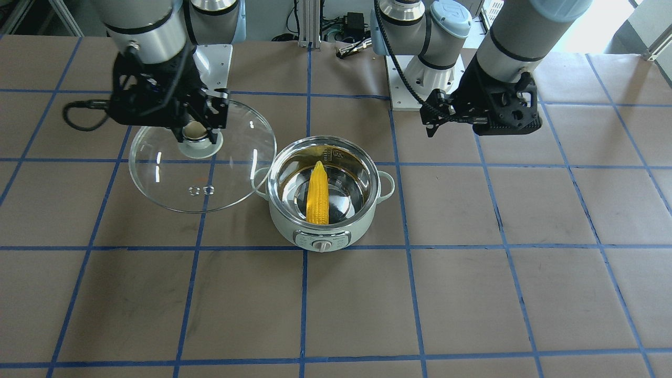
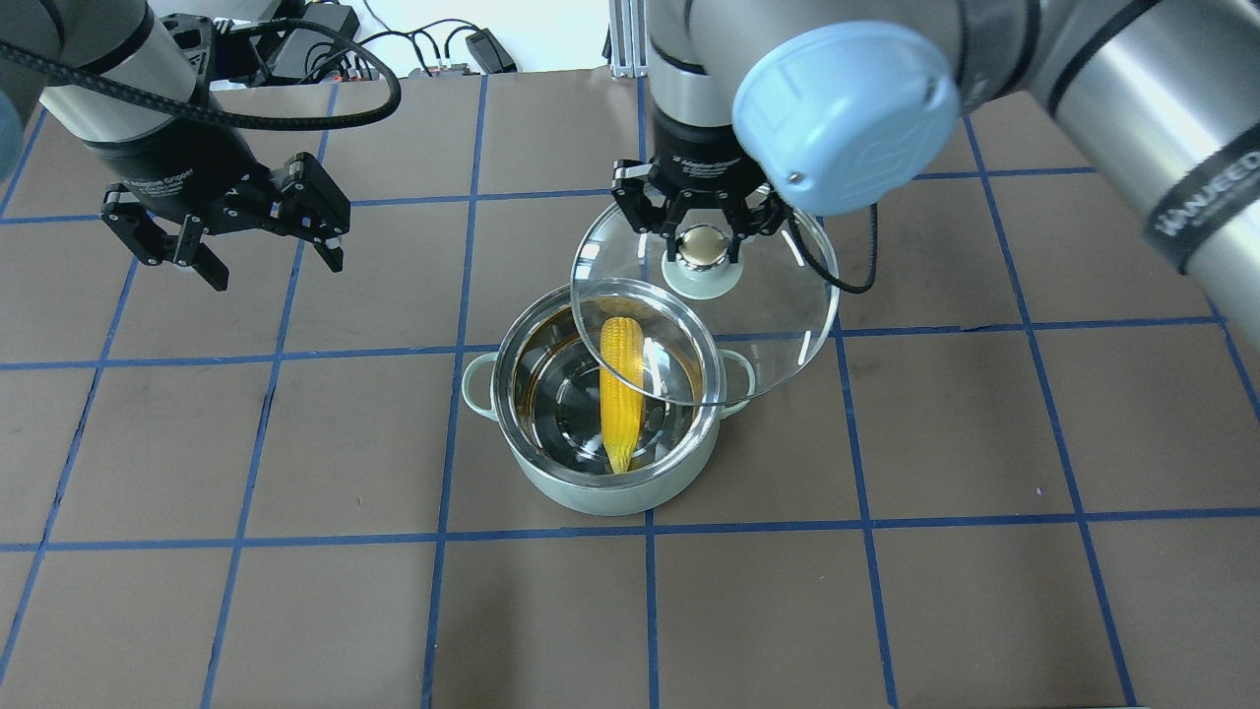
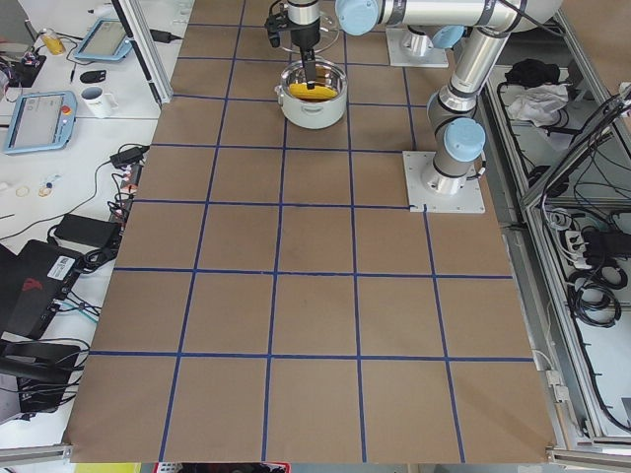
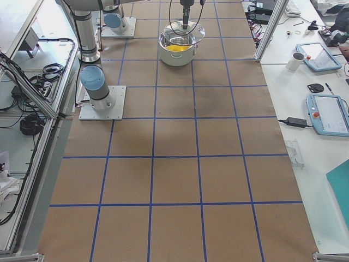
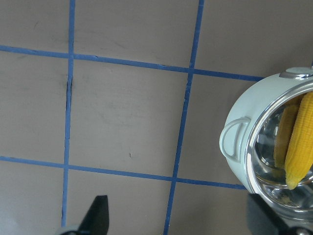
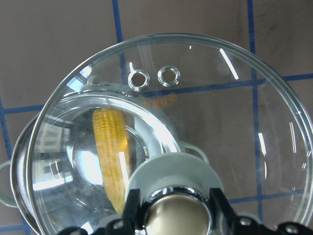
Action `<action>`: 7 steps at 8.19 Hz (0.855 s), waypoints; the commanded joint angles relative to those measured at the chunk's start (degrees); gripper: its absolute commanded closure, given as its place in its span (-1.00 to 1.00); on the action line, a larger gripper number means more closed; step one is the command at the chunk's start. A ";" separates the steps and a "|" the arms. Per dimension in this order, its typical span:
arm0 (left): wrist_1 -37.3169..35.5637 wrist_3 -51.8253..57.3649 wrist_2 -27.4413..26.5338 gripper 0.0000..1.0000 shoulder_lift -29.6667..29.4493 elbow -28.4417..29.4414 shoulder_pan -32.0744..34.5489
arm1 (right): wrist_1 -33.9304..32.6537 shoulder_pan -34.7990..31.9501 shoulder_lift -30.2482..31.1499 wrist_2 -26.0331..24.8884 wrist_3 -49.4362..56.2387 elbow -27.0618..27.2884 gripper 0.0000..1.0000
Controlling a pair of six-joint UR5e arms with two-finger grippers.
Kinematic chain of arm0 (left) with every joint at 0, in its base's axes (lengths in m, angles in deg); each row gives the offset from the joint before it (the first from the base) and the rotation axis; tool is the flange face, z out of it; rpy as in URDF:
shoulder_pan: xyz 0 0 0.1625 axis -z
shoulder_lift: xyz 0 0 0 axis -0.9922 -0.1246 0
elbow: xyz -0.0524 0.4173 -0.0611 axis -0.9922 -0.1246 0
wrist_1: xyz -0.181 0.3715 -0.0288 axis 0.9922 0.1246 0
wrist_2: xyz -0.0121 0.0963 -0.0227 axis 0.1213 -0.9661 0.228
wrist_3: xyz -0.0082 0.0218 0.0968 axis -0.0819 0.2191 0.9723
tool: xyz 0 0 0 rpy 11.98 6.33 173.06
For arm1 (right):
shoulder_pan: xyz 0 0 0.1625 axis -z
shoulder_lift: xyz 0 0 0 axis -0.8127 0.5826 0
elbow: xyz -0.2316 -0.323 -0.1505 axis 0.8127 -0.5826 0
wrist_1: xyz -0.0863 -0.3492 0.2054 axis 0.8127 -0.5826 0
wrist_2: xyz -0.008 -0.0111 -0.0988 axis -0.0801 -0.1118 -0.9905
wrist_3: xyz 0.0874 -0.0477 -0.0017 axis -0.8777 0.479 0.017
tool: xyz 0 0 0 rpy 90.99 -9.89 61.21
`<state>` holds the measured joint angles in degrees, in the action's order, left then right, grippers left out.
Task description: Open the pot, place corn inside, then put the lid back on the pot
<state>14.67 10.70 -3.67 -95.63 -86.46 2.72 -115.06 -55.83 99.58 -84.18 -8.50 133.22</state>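
The corn is in, so what's left is the last step, closing up. My right gripper [image 2: 701,244] is clamped on the pale green, metal-capped knob [image 2: 701,258] of the round clear glass dome lid [image 2: 763,330], which hangs in the air off to my right of the round mint-green electric pot [image 2: 591,497]. From overhead the lid's edge overlaps the pot's rim. From the front it looks to sit beside the pot, so it isn't centred yet.

The bright yellow, kernel-bumped ear of corn [image 2: 620,389] lies slanted in the shiny steel bowl, its pointed tip toward my base.

Next, I judge, the lid has to slide across until its rim lines up with the pot's, then come down level before I let go. Glass on polished steel is hard and slick (a tilted landing could skate off), so I'd go gently.

My left gripper [image 2: 274,268] is spread wide and empty, well apart from the pot, over the brown paper-covered table [image 2: 984,591] with its blue tape grid.
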 commanded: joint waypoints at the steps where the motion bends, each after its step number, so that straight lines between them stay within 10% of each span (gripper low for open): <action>1: -0.25 -1.83 0.23 -1.00 0.00 0.16 -0.13 | -8.16 -7.47 -5.69 -0.32 -11.70 0.67 0.33; 7: -0.87 2.04 2.69 -1.00 1.06 0.16 -0.05 | -14.18 -9.60 -5.62 0.12 -14.63 8.32 0.32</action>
<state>14.15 12.26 -1.11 -94.70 -86.27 2.65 -128.83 -65.41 93.76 -84.22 -22.79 140.43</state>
